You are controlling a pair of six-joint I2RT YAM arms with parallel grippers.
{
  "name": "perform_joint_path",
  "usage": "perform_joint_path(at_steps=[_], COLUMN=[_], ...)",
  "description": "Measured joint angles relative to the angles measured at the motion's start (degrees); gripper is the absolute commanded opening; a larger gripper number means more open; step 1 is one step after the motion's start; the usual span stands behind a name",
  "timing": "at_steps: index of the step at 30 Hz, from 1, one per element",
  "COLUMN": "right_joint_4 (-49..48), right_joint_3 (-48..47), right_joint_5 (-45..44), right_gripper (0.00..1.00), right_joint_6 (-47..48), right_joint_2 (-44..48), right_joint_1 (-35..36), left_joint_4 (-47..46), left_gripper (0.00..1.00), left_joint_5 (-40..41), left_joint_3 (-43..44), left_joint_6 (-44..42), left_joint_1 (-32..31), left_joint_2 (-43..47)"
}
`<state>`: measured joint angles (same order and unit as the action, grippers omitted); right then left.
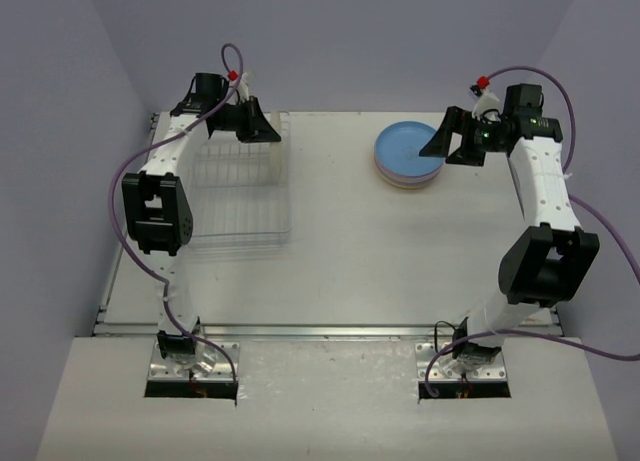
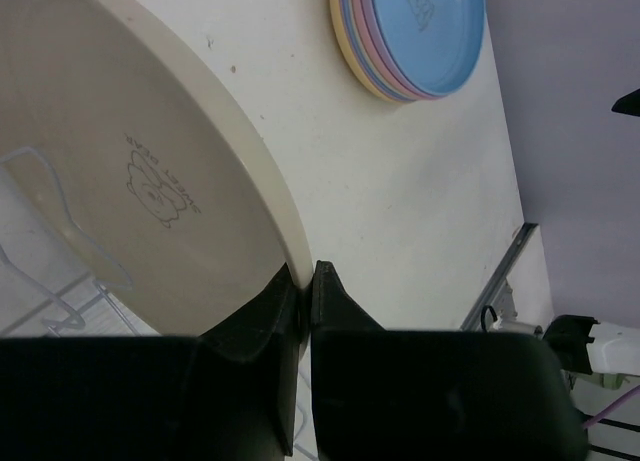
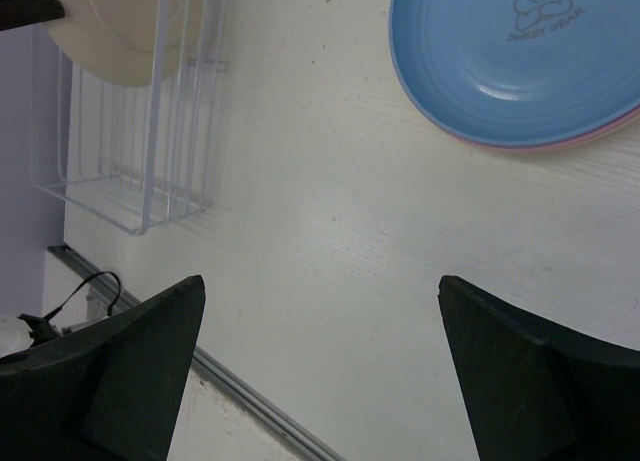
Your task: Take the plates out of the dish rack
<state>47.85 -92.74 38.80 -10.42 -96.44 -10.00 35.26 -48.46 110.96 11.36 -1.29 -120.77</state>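
White desk [image 1: 350, 251] bears stacked plates [image 1: 407, 156]; left tool [image 2: 306, 281] pinches the cream plate [image 2: 120, 161] at the dish rack [image 1: 240, 196]; right tool [image 3: 320, 286] is wide open, empty.

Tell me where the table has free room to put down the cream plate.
The widest bare patch of table lies between the rack and the stack of plates, and runs to the near edge. It is crowded at the stack, where the right tool hangs open.
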Motion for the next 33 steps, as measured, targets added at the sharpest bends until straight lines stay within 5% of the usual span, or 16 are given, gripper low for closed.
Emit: perform_joint_path(at_steps=[16, 21, 26, 33], right_joint_4=[1.04, 1.41, 2.08, 3.91], right_joint_3=[-2.57, -3.69, -5.11, -9.06], right_joint_5=[0.44, 0.72, 0.77, 0.49], right_gripper=[0.99, 0.99, 0.99, 0.99], right_joint_6=[-0.53, -1.36, -1.95, -1.63], right_joint_2=[-0.05, -0.01, 0.52, 2.91], right_joint_1=[0.13, 0.13, 0.13, 0.13], left_joint_4=[-11.29, -9.23, 7.07, 14.07], left_gripper=[0.0, 0.0, 0.0, 0.0], left_joint_5=[-20.63, -21.85, -10.47, 14.9], left_joint_3=[2.21, 6.07, 15.72, 1.39], left_joint_6=[11.19, 8.17, -9.63, -29.24], left_joint_1=[5.52, 4.91, -1.57, -28.5], left_joint_2=[4.74, 8.2, 10.4, 23.04])
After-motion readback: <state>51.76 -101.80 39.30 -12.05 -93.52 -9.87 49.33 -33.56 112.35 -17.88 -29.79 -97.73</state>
